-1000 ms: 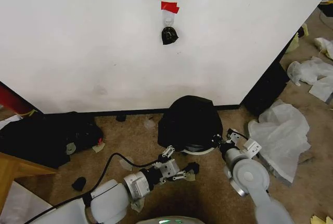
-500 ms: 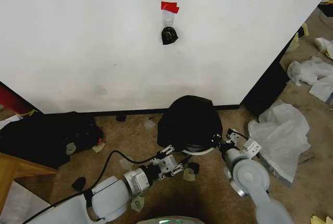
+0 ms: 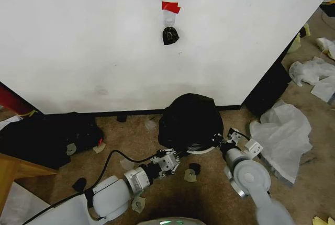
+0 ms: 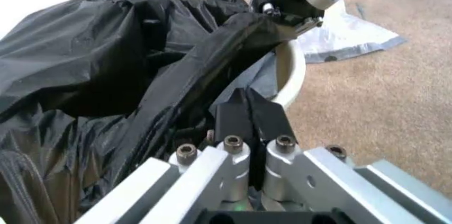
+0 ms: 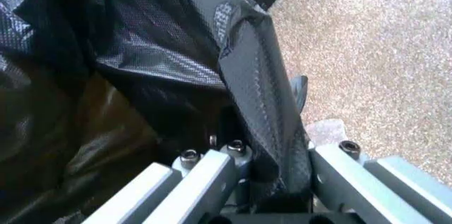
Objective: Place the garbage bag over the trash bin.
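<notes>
Two grippers work the garbage bag [image 3: 189, 120], which drapes over the trash bin [image 3: 201, 150] on the carpet against the wall. At the bin's 8 o'clock, the left gripper [image 3: 172, 158] has its fingers pressed together just beside the bag's hem, seemingly pinching nothing. At 3 o'clock, the right gripper [image 3: 222, 141] is clenched on bag film; judged from here, it should draw the hem evenly below the exposed rim without tipping the bin.

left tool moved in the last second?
Yes. In the head view the left tool has pulled back toward the robot's left, away from the olive scrap on the carpet; its fingers are shut and hold nothing.
</notes>
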{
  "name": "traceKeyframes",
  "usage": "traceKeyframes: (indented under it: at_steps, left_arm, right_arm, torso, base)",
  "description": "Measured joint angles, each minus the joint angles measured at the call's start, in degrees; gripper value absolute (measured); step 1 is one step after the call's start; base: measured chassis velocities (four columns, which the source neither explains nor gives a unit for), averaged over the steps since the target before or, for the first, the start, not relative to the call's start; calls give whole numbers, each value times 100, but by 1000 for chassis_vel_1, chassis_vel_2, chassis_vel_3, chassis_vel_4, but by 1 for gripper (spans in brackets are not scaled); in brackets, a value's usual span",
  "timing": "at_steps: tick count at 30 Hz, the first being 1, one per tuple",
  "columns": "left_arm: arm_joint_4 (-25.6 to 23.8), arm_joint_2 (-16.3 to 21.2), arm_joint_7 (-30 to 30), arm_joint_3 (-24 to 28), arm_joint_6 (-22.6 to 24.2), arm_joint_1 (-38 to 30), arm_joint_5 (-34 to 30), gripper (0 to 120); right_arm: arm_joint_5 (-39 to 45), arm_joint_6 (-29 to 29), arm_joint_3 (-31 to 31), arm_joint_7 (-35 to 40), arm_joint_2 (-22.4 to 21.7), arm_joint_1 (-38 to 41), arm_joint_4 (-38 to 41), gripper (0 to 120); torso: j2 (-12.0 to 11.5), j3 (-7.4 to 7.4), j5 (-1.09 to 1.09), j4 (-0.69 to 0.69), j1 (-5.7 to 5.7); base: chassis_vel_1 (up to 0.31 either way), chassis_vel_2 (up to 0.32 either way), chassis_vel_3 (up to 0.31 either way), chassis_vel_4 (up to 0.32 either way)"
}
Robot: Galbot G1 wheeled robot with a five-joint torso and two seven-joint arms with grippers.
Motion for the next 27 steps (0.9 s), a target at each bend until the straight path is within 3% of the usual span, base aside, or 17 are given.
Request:
traceKeyframes:
  at_steps: [7, 15, 27]
  left_arm:
    - [-15, -4, -32, -61, -11, 88, -29, 0]
    - [-382, 144, 13, -260, -1, 673, -22, 0]
    - [464, -455, -15, 392, 256, 383, 416, 0]
  right_arm:
    - [-3, 0, 15, 0, 14, -34, 27, 0]
    - [202, 2, 94, 75, 7, 46, 55, 0]
    - [591, -69, 176, 180, -59, -148, 482, 0]
  torso:
    - [0, 0, 0, -1, 0]
    - [0, 0, 0, 2, 0]
    - [0, 0, 0, 0, 0]
  base:
    - [0, 0, 0, 0]
    - [0, 0, 0, 0]
    - [0, 0, 0, 0]
